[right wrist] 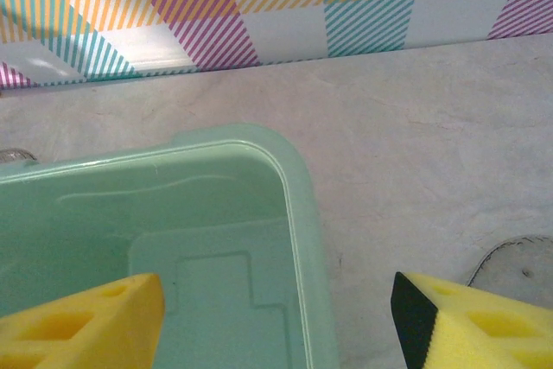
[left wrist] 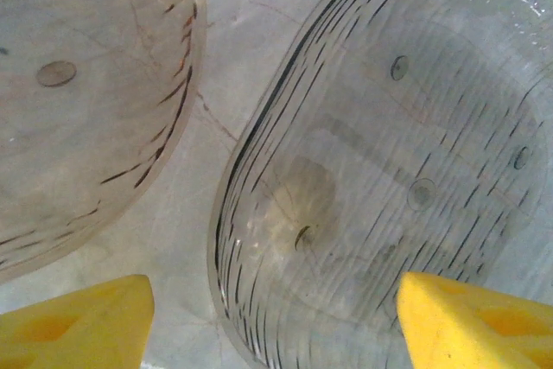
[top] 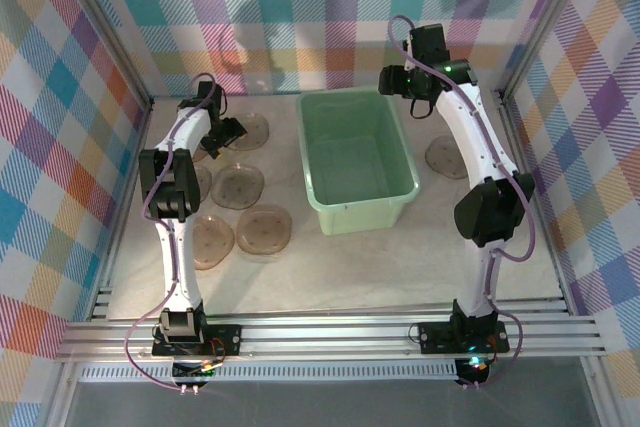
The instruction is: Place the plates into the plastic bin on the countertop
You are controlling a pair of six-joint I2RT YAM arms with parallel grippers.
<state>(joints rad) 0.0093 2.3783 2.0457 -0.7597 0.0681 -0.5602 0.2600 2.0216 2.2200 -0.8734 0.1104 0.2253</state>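
Note:
The mint-green plastic bin [top: 355, 162] stands mid-countertop with its floor bare. Several smoky-brown plates lie left of it, among them one at the back [top: 250, 131], one in the middle [top: 238, 185] and one in front [top: 265, 230]. One more plate [top: 447, 157] lies right of the bin. My left gripper [top: 228, 133] hovers open over the back-left plates; in its wrist view the jaws [left wrist: 276, 326] straddle the near edge of a plate [left wrist: 389, 170], with another plate [left wrist: 78, 101] beside it. My right gripper [top: 392, 80] is open above the bin's back right corner [right wrist: 294, 179], holding nothing.
Plaid walls close in the countertop [top: 400, 267] at the back and both sides. A metal rail [top: 330, 332] runs along the near edge. In the right wrist view, the edge of a plate [right wrist: 518, 257] shows on the marble right of the bin.

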